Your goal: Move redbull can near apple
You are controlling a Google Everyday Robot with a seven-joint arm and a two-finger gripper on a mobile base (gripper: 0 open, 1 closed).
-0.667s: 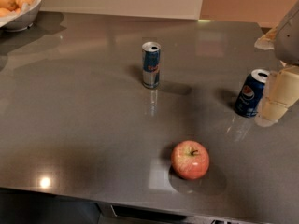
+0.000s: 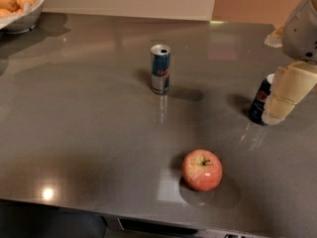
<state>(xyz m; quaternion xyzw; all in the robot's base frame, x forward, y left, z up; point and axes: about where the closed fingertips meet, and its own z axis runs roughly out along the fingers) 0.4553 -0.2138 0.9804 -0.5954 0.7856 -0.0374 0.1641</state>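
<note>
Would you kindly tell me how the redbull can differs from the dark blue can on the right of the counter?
The redbull can is blue and silver with a red mark; the dark blue can is far darker. The redbull can stands alone in full view mid-counter; the dark blue can is partly hidden behind the gripper at the right edge. Both stand upright on the grey counter.
</note>
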